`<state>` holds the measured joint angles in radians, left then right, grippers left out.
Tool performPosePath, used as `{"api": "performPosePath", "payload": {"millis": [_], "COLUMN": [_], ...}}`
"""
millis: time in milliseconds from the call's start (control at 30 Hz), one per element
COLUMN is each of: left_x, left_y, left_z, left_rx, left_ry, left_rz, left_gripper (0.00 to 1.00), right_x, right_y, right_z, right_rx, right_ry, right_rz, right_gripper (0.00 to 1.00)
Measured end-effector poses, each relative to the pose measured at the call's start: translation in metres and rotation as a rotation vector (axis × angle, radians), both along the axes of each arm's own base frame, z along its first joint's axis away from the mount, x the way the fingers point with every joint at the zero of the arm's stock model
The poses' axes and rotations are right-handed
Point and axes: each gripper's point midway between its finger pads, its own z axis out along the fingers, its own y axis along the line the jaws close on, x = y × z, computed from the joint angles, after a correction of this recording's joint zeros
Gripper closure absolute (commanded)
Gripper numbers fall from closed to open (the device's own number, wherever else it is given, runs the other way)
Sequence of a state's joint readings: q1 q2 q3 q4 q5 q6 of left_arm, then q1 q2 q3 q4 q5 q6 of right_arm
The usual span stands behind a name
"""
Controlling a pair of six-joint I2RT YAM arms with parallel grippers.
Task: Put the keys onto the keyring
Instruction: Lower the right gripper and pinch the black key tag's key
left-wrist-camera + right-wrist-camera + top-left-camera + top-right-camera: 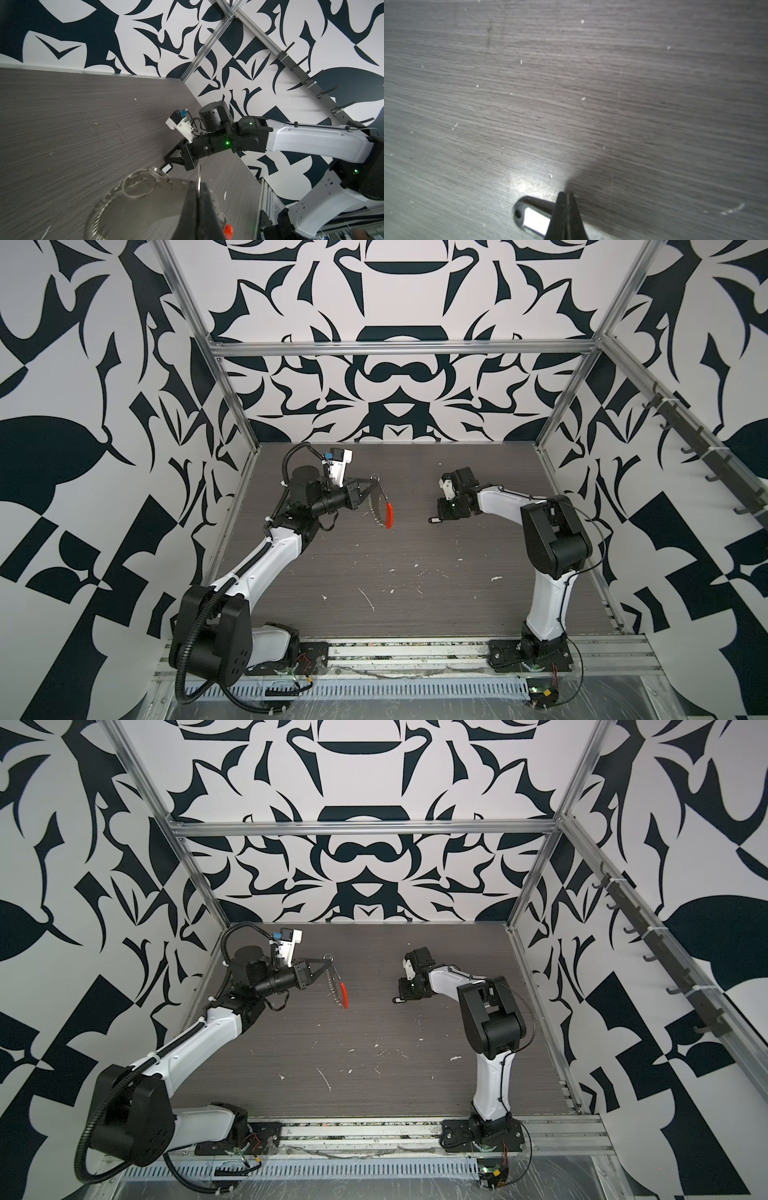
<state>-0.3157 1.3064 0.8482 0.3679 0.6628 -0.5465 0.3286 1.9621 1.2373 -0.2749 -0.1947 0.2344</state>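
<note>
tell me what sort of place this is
Probably a robotics lab test cell, not a home or shop: an aluminium frame lined with black-and-white patterned walls, two robot arms bolted to a base rail, and a scuffed grey table.

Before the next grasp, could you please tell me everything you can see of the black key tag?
The key tag is a small black oblong, plastic by its look, with a white label window and a hole at one end. It lies flat on the grey table. The right tool, shut, hides its other end; whether it grips the tag is unclear.
</note>
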Motion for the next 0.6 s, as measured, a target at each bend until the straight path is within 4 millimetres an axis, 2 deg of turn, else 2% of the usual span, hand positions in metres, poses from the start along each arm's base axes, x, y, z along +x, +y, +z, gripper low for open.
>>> {"api": "performPosePath", "payload": {"millis": [133,267,367,600], "left_x": [0.000,0.000,0.000,0.000], "left_y": [0.000,-0.001,-0.001,-0.002], "left_z": [0.001,0.003,0.005,0.012], "left_rx": [-0.001,-0.002,-0.004,-0.011], "left_ry": [-0.001,-0.004,-0.007,-0.019], "left_rz": [-0.002,-0.006,-0.007,-0.013], "left_gripper": [1.00,1.00,1.00,1.00], "right_x": [-0.002,-0.002,-0.002,-0.006], "right_y": [-0.003,-0.003,-0.004,-0.005], "right_z": [0.000,0.001,0.003,0.009], "right_rx": [-0.004,-0.002,0.000,0.003], "right_ry": [-0.003,-0.002,-0.006,-0.015], "right_rz": [-0.011,-0.026,-0.033,-0.030], "right_gripper": [0.96,0.82,0.75,0.72]}}
